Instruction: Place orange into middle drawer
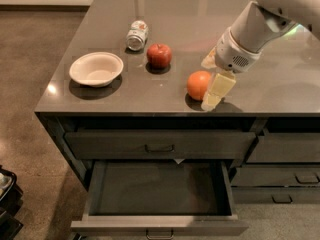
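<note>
The orange (198,84) sits on the grey countertop (280,84) near its front edge. My gripper (213,76) is just to the right of the orange, low over the counter. It is open: one pale fingertip (219,88) is at the orange's front right and the other shows behind it, so the orange lies at the mouth of the gap. The middle drawer (160,189) is pulled open below the counter, with a dark inside that holds nothing.
A red apple (159,55) sits left of and behind the orange. A tipped can (136,35) lies further back and a white bowl (96,69) stands at the left. The top drawer (160,145) is shut, and more shut drawers (282,149) are on the right.
</note>
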Available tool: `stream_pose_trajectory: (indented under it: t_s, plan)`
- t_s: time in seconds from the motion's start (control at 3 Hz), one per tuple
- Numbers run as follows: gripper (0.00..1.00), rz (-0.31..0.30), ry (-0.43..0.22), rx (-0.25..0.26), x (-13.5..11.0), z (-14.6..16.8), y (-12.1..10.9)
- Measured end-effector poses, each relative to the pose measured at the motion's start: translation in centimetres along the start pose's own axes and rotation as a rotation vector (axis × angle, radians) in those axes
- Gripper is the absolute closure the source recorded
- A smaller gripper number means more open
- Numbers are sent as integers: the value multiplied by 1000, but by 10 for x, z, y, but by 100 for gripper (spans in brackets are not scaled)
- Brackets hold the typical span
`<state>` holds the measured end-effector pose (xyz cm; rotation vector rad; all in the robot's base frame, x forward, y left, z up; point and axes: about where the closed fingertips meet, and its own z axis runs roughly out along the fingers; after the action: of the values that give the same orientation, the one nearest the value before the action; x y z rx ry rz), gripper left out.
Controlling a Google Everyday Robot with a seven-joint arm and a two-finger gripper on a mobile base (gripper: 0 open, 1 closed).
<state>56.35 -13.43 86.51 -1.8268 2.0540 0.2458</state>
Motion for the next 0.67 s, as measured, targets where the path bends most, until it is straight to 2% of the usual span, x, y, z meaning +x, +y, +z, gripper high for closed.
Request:
stream_pose_trajectory:
  t_s: [0.67]
  plan:
    - [65,0,0,0,0,0,0]
